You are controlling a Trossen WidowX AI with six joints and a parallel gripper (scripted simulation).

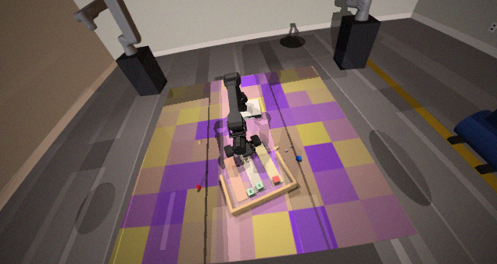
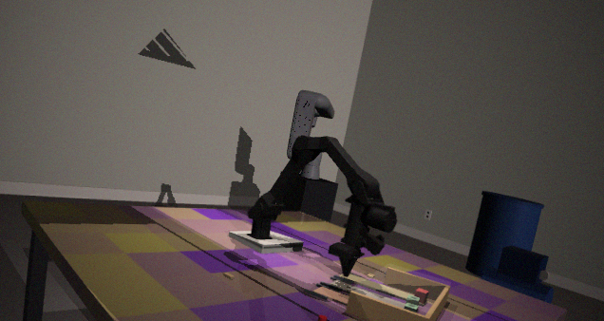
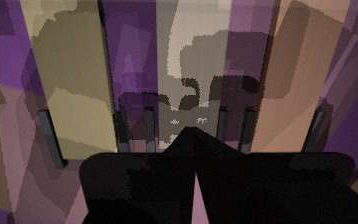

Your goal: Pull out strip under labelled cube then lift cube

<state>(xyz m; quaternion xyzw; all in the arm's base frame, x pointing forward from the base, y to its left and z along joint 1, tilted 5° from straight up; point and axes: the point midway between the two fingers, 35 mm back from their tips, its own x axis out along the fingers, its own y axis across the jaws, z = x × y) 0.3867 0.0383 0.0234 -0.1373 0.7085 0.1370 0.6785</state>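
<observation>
My gripper (image 2: 347, 273) (image 3: 189, 132) is shut with nothing between its fingertips. It points down, low over the near end of the white strip (image 1: 253, 176) (image 3: 195, 55), the middle one of three. A yellowish strip (image 1: 269, 164) (image 3: 75, 75) and an orange strip (image 1: 235, 180) (image 3: 292, 85) lie on either side. A green cube (image 1: 259, 186) with a dark mark is at the white strip's far end. Another marked green cube (image 1: 251, 192) is close beside it, toward the orange strip; its exact support is unclear. A red cube (image 1: 276, 179) (image 2: 422, 294) is on the yellowish strip.
A wooden frame (image 1: 266, 198) (image 2: 380, 308) walls the strips' far end and sides. Short dark rails (image 3: 53, 140) (image 3: 312, 132) flank the strips' near ends. A blue piece (image 1: 298, 158) and a red piece (image 1: 198, 187) lie outside the frame.
</observation>
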